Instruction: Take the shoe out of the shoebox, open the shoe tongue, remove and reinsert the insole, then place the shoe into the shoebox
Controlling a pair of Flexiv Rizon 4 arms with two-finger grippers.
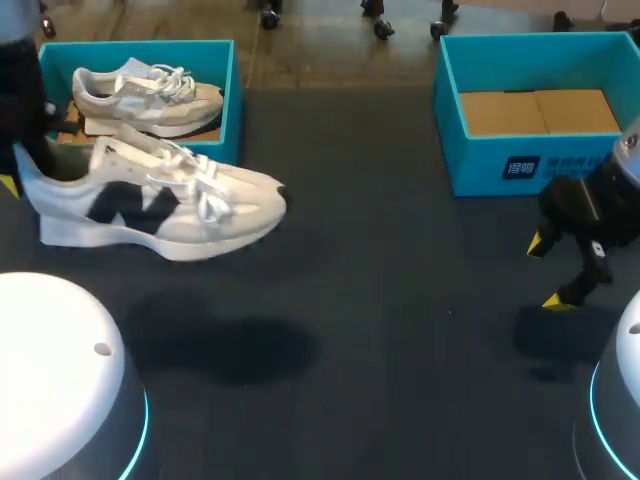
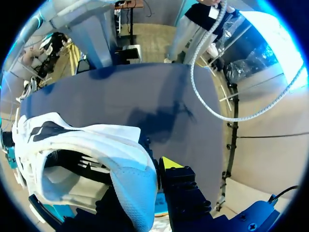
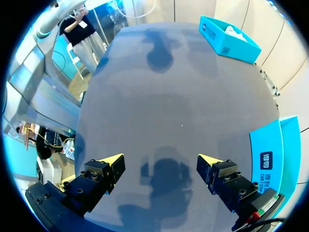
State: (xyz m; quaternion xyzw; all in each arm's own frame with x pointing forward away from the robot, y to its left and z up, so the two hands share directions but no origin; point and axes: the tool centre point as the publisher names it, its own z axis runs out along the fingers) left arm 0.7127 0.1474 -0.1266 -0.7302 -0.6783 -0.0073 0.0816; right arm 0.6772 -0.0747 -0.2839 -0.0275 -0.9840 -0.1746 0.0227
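You are gripping the shoe [image 1: 170,205] with your left end effector [image 2: 152,169] near the counter's left edge. Your right end effector [image 3: 160,157] is hanging open.

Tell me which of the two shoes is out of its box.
The nearer shoe, with the dark side mark, held in the left jaws in front of the left shoebox. The paler shoe lies inside that box.

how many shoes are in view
2: one shoe lies in the left shoebox; the other shoe hangs in the left gripper, above the table beside that box. The right shoebox shows none.
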